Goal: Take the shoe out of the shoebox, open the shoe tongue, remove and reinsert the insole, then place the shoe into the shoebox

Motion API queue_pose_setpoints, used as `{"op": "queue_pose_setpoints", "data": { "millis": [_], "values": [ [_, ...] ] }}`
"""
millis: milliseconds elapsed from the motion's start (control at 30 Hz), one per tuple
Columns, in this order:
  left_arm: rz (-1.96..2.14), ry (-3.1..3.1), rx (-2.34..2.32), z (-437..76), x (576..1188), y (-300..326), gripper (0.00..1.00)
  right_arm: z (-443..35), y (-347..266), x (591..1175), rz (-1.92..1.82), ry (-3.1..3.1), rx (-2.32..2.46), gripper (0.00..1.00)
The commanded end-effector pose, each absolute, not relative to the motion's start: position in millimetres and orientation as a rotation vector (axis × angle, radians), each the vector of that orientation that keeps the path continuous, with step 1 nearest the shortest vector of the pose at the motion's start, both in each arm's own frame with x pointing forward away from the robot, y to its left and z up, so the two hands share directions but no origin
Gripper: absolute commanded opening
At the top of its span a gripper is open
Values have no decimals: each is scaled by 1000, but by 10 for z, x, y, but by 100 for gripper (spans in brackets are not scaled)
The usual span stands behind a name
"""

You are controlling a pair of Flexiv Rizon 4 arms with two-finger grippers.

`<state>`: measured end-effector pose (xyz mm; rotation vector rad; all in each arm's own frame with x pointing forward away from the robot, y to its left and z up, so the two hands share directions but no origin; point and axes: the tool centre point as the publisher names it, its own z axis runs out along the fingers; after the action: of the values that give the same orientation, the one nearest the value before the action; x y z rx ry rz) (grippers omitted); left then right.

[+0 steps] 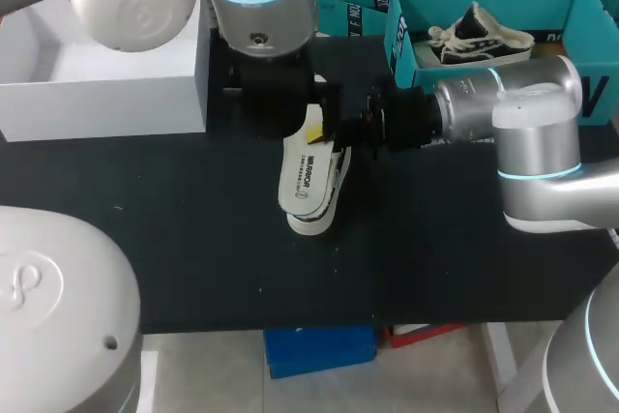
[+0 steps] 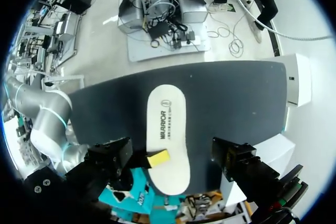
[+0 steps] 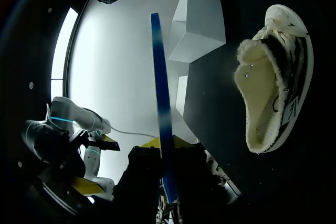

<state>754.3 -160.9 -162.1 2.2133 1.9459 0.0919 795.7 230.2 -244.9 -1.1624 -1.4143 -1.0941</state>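
Observation:
My right gripper (image 1: 327,131) holds the white printed insole (image 1: 304,176) above the black table, shut on its heel end. In the right wrist view the insole (image 3: 161,108) shows edge-on, blue underneath, running out from the right gripper (image 3: 167,156). The black-and-white shoe (image 3: 273,82) with its fleecy lining stands upright on the table beside it; in the head view the shoe (image 1: 327,208) peeks out from under the insole. My left gripper (image 2: 170,157) hangs open above the insole (image 2: 167,124), whose heel end lies between the wide-apart fingers (image 2: 112,156), untouched by them.
A teal shoebox (image 1: 401,41) at the back right holds another shoe (image 1: 481,36). A white open box (image 1: 106,79) stands at the back left. More teal boxes (image 1: 353,2) sit behind. The table's front edge (image 1: 290,324) is near.

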Motion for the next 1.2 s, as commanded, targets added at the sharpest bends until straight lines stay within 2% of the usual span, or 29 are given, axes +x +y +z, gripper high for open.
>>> {"op": "queue_pose_setpoints", "data": {
  "millis": [33,800,1200],
  "values": [
    [88,1949,2228,-1628,7731,-1655,100,-2454,2316,7954,-1095,-1414,-1165,0],
    [94,1976,2178,-1665,8743,-1793,100,-2454,2316,7954,-1095,-1414,-1165,0],
    [86,1998,2138,-1856,9193,-1847,100,-2454,2316,7954,-1095,-1414,-1165,0]
  ]
}}
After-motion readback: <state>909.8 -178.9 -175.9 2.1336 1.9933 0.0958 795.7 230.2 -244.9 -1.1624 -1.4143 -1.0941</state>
